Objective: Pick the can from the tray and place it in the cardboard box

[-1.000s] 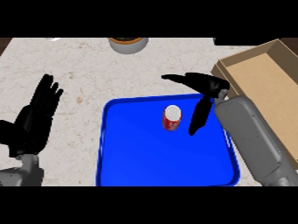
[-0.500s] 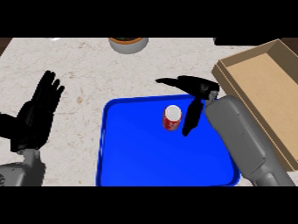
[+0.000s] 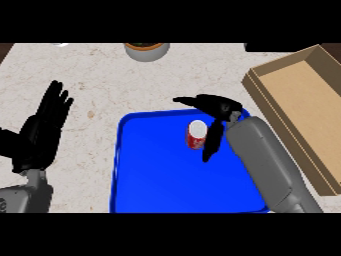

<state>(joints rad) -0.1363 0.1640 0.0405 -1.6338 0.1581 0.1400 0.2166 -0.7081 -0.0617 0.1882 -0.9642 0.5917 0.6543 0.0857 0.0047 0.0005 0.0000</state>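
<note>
A small red can (image 3: 196,135) with a white top stands upright in the upper part of the blue tray (image 3: 165,175). My right hand (image 3: 216,110) hangs over the tray just right of the can, fingers spread to the left above it and the thumb pointing down beside it; it is open and does not touch the can. The open cardboard box (image 3: 313,102) lies to the right of the tray. My left hand (image 3: 41,130) rests open at the left, fingers up.
A round bowl (image 3: 146,49) with an orange rim sits at the counter's far edge, above the tray. The counter's dark edge shows at the top left corner.
My right hand has shifted slightly left toward the can, with the forearm following. The left hand has drifted a little. The can has not moved.
</note>
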